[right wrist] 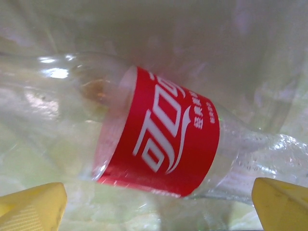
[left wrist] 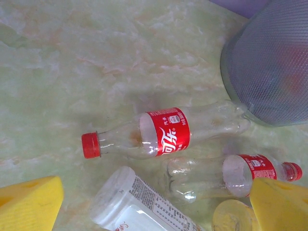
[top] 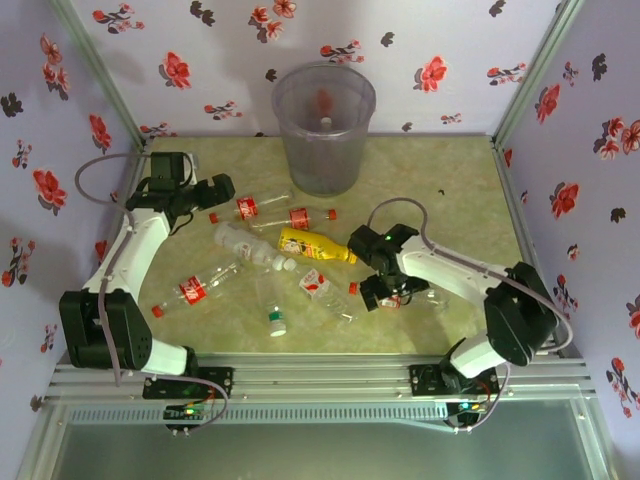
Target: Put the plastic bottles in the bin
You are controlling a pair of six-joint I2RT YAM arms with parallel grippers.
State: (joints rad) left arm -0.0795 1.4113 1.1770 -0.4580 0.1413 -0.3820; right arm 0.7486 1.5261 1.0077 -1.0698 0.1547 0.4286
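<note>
Right wrist view puts the right gripper (right wrist: pixel 156 211), spread wide and empty, over a red-labelled bottle (right wrist: pixel 159 134) lying on its side, long axis running from one pad toward the other, so the wrist likely needs a turn before closing. This bottle lies well apart from the bin (top: pixel 323 130), toward the arms and right, with the yellow bottle (top: pixel 315 245) between; the left gripper (top: pixel 220 188), also wide open, hovers left of the bin.

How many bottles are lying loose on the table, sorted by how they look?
Clear plastic bottles with red labels: 5
Yellow plastic bottle: 1
Clear plastic bottle with a green cap: 1
Clear plastic bottle with a white label: 1
Total: 8
</note>
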